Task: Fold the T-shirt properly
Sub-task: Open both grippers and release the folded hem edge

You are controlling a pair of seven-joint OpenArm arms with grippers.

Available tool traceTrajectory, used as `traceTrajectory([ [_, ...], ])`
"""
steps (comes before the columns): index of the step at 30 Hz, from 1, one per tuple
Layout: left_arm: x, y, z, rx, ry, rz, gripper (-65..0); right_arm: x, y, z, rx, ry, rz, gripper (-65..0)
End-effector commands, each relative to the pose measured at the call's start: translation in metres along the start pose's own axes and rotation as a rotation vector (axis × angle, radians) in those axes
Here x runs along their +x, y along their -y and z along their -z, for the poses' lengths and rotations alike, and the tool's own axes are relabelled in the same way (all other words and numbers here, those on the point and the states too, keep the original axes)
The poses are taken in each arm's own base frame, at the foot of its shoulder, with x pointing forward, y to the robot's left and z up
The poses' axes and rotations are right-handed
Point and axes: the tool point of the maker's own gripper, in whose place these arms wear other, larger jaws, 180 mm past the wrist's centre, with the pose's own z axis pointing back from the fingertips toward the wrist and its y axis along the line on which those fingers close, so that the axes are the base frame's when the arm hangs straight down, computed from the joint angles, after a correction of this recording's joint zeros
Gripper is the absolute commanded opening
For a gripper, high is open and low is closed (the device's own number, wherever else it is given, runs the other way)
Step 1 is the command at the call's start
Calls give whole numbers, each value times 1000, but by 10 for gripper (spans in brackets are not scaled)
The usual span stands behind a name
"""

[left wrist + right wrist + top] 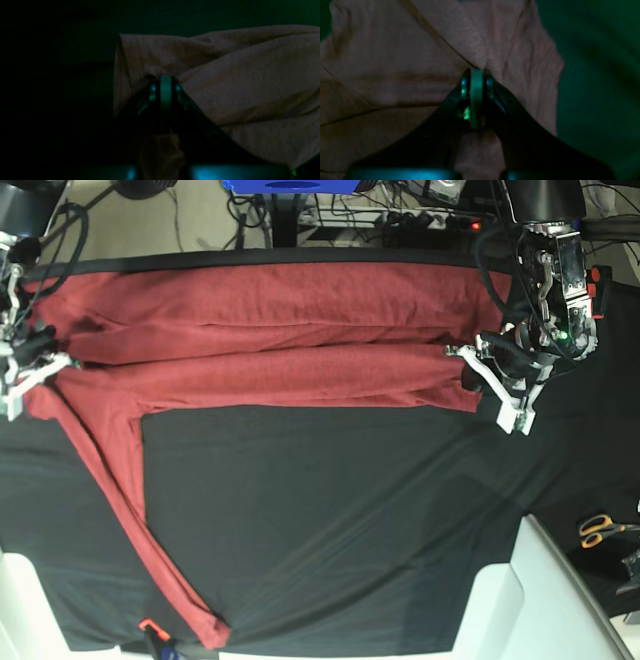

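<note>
The black cloth (pixel 350 510) covers the table; the T-shirt (pixel 280 330) lies along its far edge, long axis running left-right, 1 sleeve (pixel 130 520) trailing diagonally toward the near edge. Left gripper (pixel 468 355) and right gripper (pixel 48 362) are both clamped on fabric at opposite ends. Risk, imo: thin knit slips or bunches if the 2 arms move unevenly, skewing the fold w/ that sleeve dragging.

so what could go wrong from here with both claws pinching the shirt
One sleeve trails loose across the black cloth toward the near edge; moving the fold could drag it askew. The left claw and right claw each pinch only a small bit of the T-shirt, so the thin fabric might slip out.
</note>
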Motion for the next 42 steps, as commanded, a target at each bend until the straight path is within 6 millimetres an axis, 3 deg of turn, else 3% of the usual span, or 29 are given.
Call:
traceTrajectory([
  [1,15,-5,-4,8,43,17,-650,17,5,-2,-10,45,-3,-650],
  [15,13,-5,-5,8,38,16,-650,21,7,-2,-13,51,-4,-638],
  [17,12,-5,-5,8,37,16,-650,20,6,-2,-12,51,-3,-593],
  [20,12,-5,-5,8,35,15,-650,19,7,-2,-12,49,-3,-456],
  [23,11,-5,-5,8,34,15,-650,18,7,-2,-13,48,-4,-372],
  [29,13,-7,-6,15,41,10,-650,21,6,-3,-12,55,-3,-330],
  [33,15,-8,-7,17,46,13,-471,24,19,-7,-38,72,32,-329],
  [38,15,-8,-8,18,47,15,-270,38,19,-13,-43,110,19,-329],
  [42,18,-9,-8,19,54,15,-204,49,18,-18,-47,143,5,-329],
])
